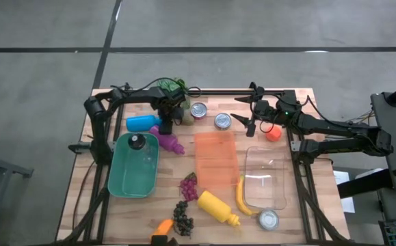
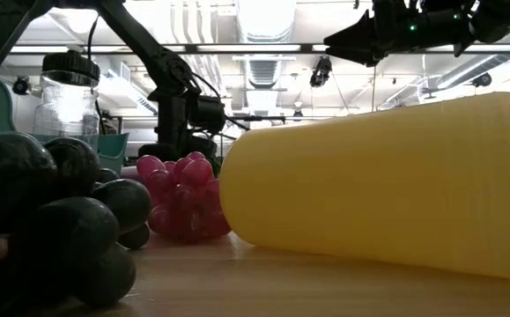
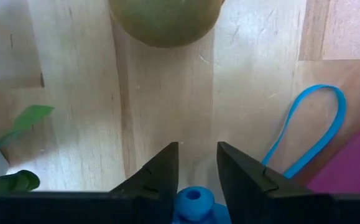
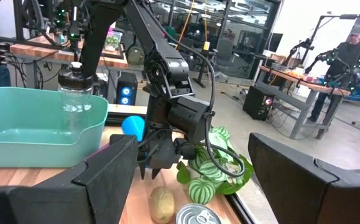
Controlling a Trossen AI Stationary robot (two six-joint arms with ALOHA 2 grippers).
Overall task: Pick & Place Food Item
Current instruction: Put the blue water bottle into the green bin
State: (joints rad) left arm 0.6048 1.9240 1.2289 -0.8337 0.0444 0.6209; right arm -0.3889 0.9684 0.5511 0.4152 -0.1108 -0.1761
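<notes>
Left claw point(image 1: 165, 121) is positioned at the rear left of the bench point(image 1: 102, 212), pointing down at the cap end of the blue bottle point(image 1: 140, 123) and close to the kiwi point(image 1: 186, 117). In the left wrist view its two fingers point(image 3: 156, 177) stand a narrow gap apart over bare wood, with the blue bottle cap point(image 3: 193, 202) between them. The kiwi point(image 3: 166, 18) lies apart from the fingertips, untouched. A blue elastic loop point(image 3: 310, 134) lies on the wood beside a magenta object point(image 3: 354, 168), and green leaves point(image 3: 12, 149) show at the edge.

Right claw point(image 1: 244, 117) is raised above the rear centre of the bench, jaws spread wide and empty, near the orange ball point(image 1: 273, 134).

Other items noted from above: three tin cans point(image 1: 198, 110), a leafy plant point(image 1: 174, 85) at the rear edge, a teal tub point(image 1: 135, 167) holding a clear jar point(image 1: 137, 142), a purple eggplant point(image 1: 171, 143), an orange board point(image 1: 215, 158), a clear container point(image 1: 266, 178), a banana point(image 1: 242, 197), a yellow squeeze bottle point(image 1: 217, 206), red grapes point(image 1: 189, 186), dark grapes point(image 1: 182, 217) and a carrot point(image 1: 163, 227).

The right wrist view shows the left arm point(image 4: 167, 81) bent down to the bench beside the plant point(image 4: 214, 158). A person point(image 4: 350, 46) stands at a far workbench in the room.
</notes>
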